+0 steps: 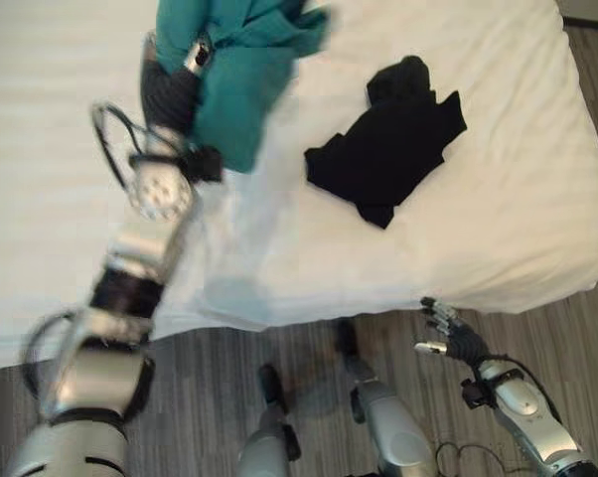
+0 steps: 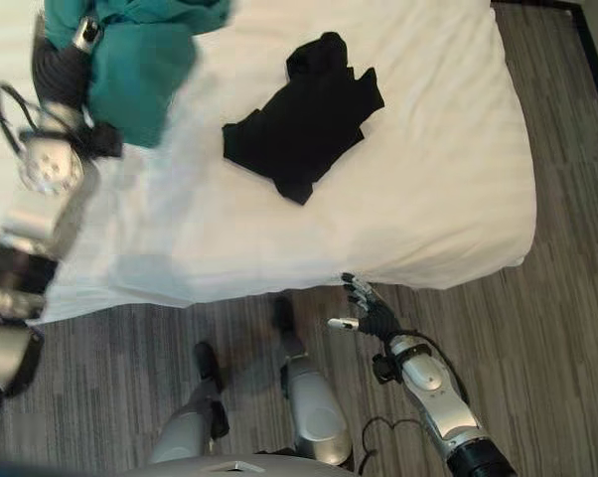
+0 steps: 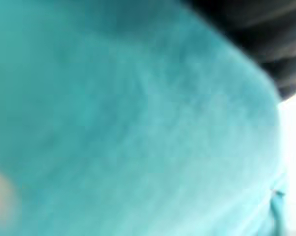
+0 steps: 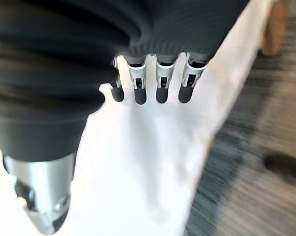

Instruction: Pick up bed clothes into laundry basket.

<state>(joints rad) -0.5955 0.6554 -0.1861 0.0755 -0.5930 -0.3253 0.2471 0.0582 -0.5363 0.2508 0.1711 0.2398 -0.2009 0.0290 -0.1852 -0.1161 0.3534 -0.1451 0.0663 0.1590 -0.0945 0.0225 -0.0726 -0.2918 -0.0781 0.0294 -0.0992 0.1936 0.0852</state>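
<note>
The left robot hand (image 1: 177, 79) is raised over the far left part of the bed (image 1: 518, 199) with a teal garment (image 1: 241, 60) bunched around it and hanging from it; whether its fingers are curled into the cloth cannot be told, as the fabric hides them. A black garment (image 1: 388, 144) lies crumpled on the sheet to the right of that hand, its long axis running diagonally from near-left to far-right; the right robot hand (image 1: 448, 333), fingers loosely spread and holding nothing, hangs at the bed's near edge, and looks the nearer to it.

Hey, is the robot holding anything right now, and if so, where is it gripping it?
The left hand has the teal garment lifted over the bed, gripped in its bunched upper part; the exact spot cannot be told. The right hand holds nothing.
</note>
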